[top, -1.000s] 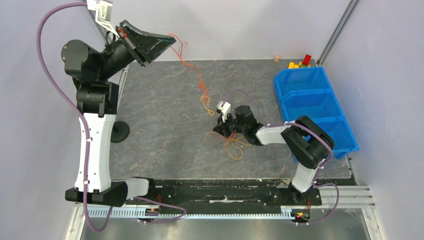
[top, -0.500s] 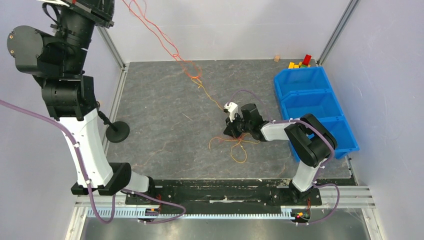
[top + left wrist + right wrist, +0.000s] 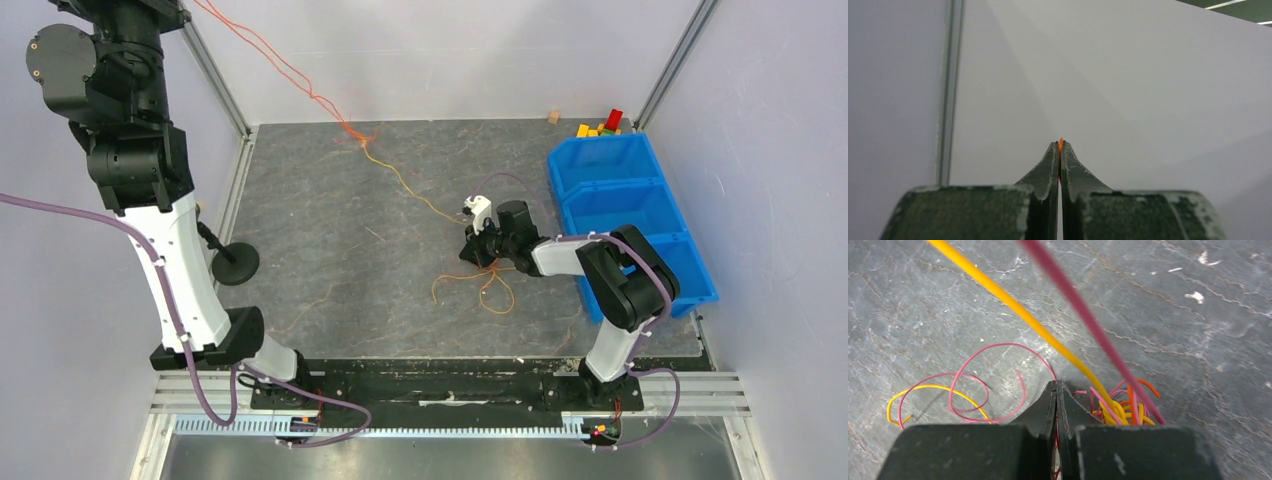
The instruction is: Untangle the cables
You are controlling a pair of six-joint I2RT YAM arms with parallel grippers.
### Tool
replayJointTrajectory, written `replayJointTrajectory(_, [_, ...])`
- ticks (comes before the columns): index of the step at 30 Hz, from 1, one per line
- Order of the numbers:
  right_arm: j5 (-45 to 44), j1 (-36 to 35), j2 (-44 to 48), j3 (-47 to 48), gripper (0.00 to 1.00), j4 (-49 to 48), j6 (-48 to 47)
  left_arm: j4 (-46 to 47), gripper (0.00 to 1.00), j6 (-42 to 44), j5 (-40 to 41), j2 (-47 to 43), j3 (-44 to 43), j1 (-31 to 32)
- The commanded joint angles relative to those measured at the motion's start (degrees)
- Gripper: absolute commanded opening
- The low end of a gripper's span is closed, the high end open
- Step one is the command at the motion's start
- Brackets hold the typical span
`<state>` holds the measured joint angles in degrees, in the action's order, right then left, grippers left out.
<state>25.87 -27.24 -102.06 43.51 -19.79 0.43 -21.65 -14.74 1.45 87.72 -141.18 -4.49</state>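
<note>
Two claws hold the cables (image 3: 400,185) stretched between them — one high, one low.

The left claw (image 3: 1059,150) is pinched shut on an orange strand (image 3: 1060,143) high above the far left corner. From there the line runs taut down through a knot (image 3: 360,135) over the counter (image 3: 300,220) to the right claw (image 3: 478,243). That one is closed tight at counter level and seems to anchor the tangle, so a pull can likely draw the snarl open — a trace of red shows in the seam between its fingers. Slack loops (image 3: 480,290) lie just beside it. The overhead view cuts off the left claw at its top edge, and its wrist view shows only bare wall. Which strand the right claw truly grips is hard to tell, since red and yellow lines blur across its lens.
</note>
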Motion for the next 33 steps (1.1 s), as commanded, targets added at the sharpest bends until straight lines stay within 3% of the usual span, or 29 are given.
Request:
replayJointTrajectory(1, [-4.3,2.3,-1.2,-2.7,0.0,5.8,-0.5,3.8,0.02,3.7,5.0,0.8,-2.3,-2.3])
replayJointTrajectory(4, [-3.1,2.3,-0.4,-2.6,0.0,5.4,-0.6,3.9,0.02,-1.0,0.5,-0.4,2.6,-2.8])
replayJointTrajectory(6, [-0.6,2.3,0.3,-2.3,0.0,5.2,-1.4,6.8,0.02,-6.0,-9.1,-2.0,7.3,-3.8])
replayJointTrajectory(11, [6.2,2.1,4.4,0.1,0.4,5.5,-3.2,16.9,0.02,-23.7,-30.6,-4.9,18.2,-3.4])
replayJointTrajectory(17, [9.9,0.5,9.3,7.3,0.84,6.9,-1.9,19.7,0.02,-29.8,-35.0,-6.8,21.0,-3.0])
replayJointTrajectory(18, [10.4,0.1,9.8,8.8,0.97,6.7,-1.8,19.9,0.02,-30.8,-35.8,-6.8,21.2,-3.0])
replayJointTrajectory(26, [8.5,-4.8,9.5,25.1,0.98,2.6,-0.6,25.2,0.02,-37.8,-40.8,-7.7,24.9,-2.3])
replayJointTrajectory(33, [4.3,-8.6,5.4,36.5,0.98,-1.7,2.4,27.4,0.02,-38.6,-42.7,-9.5,28.3,-1.0])
